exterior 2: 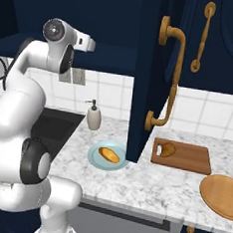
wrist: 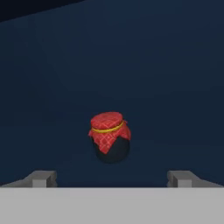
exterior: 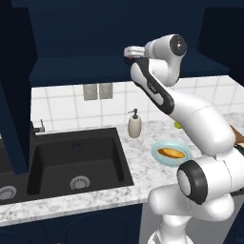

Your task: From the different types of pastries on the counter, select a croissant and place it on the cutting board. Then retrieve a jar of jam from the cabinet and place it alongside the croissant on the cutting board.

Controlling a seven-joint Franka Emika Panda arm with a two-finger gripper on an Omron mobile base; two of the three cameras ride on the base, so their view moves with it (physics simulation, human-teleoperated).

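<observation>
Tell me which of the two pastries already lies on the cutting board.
The croissant, lumpy and golden-brown, lies on the cutting board near its handle slot. The smooth orange-yellow bun sits on the light blue plate.

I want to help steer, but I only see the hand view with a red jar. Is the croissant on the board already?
Observer: Yes, the croissant lies on the cutting board, near its handle slot.
Operator: Is the cabinet open?
Observer: Yes, its door stands swung out over the counter.
Operator: Where's the other pastry?
Observer: The orange bun sits on a blue plate, left of the board.
</observation>
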